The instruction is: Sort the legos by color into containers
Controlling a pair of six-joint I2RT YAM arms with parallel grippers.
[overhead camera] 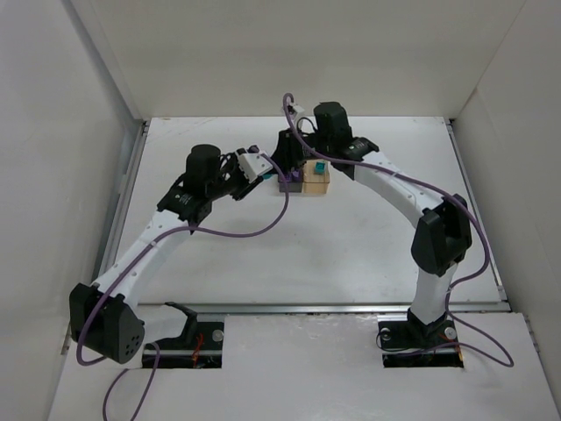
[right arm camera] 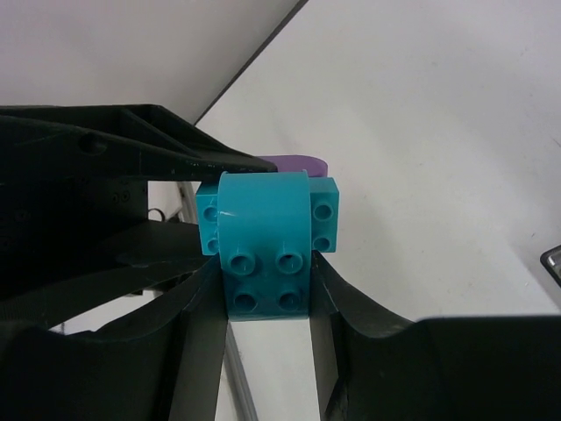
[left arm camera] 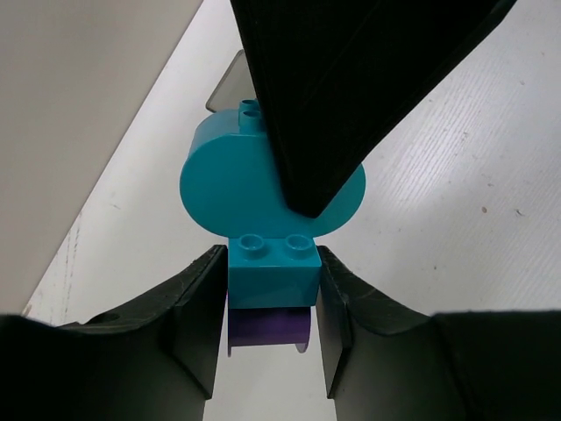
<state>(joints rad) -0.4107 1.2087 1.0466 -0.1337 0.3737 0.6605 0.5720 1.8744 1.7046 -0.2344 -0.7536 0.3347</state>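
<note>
Both arms meet over the far middle of the white table (overhead camera: 351,254), and both hold one lump of joined bricks (right arm camera: 263,237) between them. The left gripper (left arm camera: 272,267) is clamped on it: in its wrist view the two black fingers press flat against the sides of a small teal brick (left arm camera: 270,279) with two studs on top. A purple brick (left arm camera: 267,329) is stuck beneath that one, at 6 o'clock. A round teal piece (left arm camera: 223,184) stands behind it at 12 o'clock. The right gripper (right arm camera: 267,276) is also clamped on the lump. Its fingers squeeze a teal block showing four studs, with a wider teal brick behind and a sliver of purple at 12 o'clock. From above, the lump itself is mostly hidden by the two grippers. The amber box (overhead camera: 316,186) sits on the table just beside them at 3 o'clock, and one teal brick (overhead camera: 321,167) lies inside it. In the left wrist view a smoky grey corner (left arm camera: 230,88) shows at 11 o'clock of the round piece. Too little of it shows to tell more.
</note>
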